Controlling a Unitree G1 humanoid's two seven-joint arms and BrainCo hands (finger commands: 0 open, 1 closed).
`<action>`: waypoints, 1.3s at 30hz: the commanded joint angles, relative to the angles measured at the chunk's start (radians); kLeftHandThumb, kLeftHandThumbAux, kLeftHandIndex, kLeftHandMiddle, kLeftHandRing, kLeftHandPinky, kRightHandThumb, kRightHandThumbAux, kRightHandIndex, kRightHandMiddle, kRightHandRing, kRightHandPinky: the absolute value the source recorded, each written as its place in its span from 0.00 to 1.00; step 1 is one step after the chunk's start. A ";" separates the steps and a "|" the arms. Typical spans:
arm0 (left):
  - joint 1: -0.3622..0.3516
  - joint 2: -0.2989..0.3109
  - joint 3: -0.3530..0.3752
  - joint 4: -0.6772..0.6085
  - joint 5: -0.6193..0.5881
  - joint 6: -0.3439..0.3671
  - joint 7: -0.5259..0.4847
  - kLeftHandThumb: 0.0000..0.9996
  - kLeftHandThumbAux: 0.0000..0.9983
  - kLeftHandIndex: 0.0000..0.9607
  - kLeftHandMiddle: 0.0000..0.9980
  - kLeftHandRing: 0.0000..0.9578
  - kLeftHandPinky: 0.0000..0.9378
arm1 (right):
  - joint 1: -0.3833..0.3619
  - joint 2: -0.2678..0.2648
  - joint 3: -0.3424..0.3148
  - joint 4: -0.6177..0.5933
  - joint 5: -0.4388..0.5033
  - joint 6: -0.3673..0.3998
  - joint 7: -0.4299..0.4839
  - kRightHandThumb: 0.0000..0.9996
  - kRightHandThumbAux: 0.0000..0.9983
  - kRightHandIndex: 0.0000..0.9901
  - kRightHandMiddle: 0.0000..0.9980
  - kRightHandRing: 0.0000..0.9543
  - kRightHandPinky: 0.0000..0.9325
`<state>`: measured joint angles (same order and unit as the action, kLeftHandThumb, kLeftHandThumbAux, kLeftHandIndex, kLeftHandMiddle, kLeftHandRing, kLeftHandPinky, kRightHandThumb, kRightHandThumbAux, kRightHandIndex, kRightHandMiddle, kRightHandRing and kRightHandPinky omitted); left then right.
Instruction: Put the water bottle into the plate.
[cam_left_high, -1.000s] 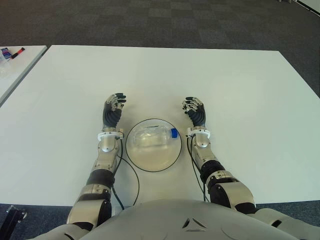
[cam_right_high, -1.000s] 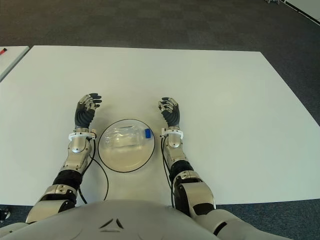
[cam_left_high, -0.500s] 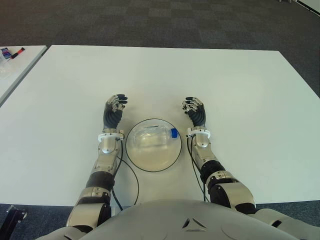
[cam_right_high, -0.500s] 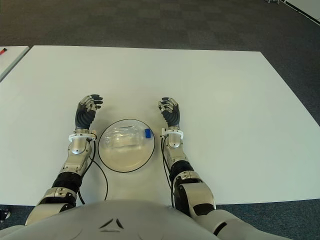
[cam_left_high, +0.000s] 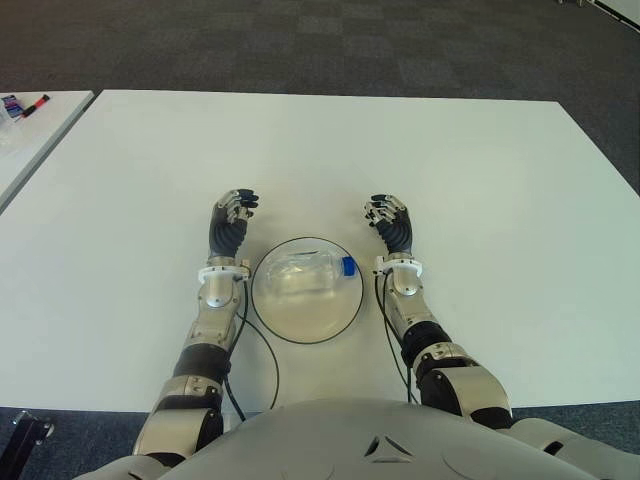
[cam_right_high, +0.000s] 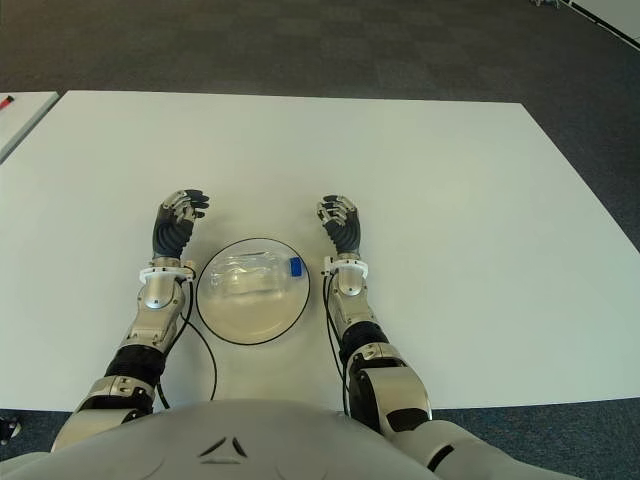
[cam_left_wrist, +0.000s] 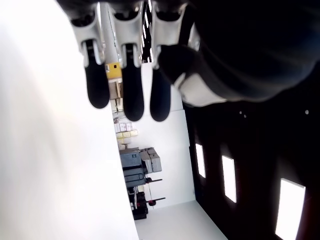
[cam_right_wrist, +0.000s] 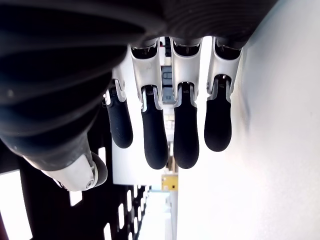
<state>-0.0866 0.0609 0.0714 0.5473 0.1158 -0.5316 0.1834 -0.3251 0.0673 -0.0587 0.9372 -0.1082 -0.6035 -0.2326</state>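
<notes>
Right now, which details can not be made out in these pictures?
- Clear plastic water bottle with blue cap: any label is too small to read in the eye views.
- Round clear plate with dark rim: absent from both wrist views.
- Small items at the left eye view's edge: too small to identify.

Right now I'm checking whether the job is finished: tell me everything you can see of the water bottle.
The water bottle is clear plastic with a blue cap, and lies on its side inside the plate, cap toward the robot's right. Whether it holds water cannot be told. Neither hand touches it: the left hand and right hand flank the plate, holding nothing.
</notes>
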 joint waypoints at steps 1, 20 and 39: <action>0.032 -0.006 -0.005 -0.035 -0.013 -0.007 -0.014 0.85 0.66 0.45 0.53 0.68 0.70 | 0.058 -0.005 -0.013 0.000 0.028 0.001 0.015 0.94 0.67 0.38 0.50 0.54 0.61; 0.152 -0.055 -0.004 -0.271 -0.093 0.118 -0.033 0.84 0.67 0.43 0.51 0.66 0.59 | 0.159 -0.017 0.020 -0.204 0.018 -0.020 0.055 0.95 0.66 0.39 0.53 0.54 0.71; 0.258 -0.143 -0.065 -0.420 0.011 0.133 0.040 0.85 0.66 0.45 0.51 0.67 0.66 | 0.285 0.006 0.064 -0.414 0.069 0.064 0.167 0.84 0.68 0.42 0.58 0.79 0.79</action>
<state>0.1511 -0.0628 0.0160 0.1427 0.1089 -0.4159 0.2063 -0.0605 0.0597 -0.0010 0.5470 -0.0604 -0.5769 -0.0799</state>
